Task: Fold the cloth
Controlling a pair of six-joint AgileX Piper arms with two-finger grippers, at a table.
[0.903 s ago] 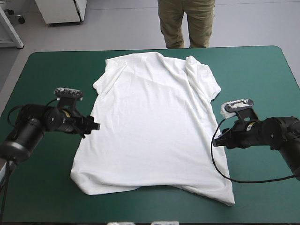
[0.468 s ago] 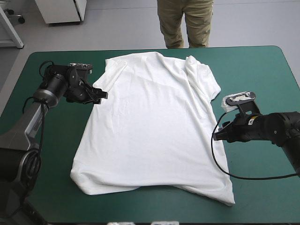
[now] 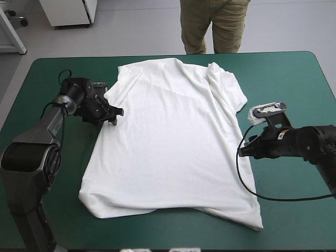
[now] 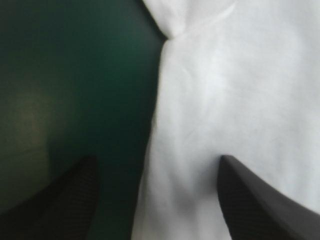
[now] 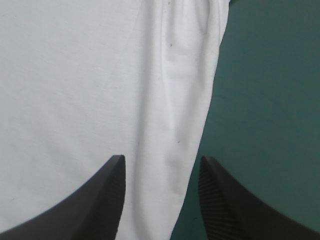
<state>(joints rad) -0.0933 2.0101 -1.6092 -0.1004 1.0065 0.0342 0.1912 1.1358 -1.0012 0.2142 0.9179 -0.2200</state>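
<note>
White cloth, the T-shirt (image 3: 173, 142), lies spread flat across the middle of the teal-green bench (image 3: 294, 79), neck toward the far edge and hem toward the near one. It has a few creases, and its right sleeve is rucked up a little. From where I stand, the left claw (image 3: 116, 112) sits low at the shirt's left side, just below the sleeve. Its black fingers (image 4: 75, 200) are spread wide, one over bare bench and the other over the fabric, with the shirt's edge running between them. The right claw (image 3: 242, 152) is at the opposite side edge, about halfway down the body. It is parted too, with a soft fold along that edge lying between its fingers.
</note>
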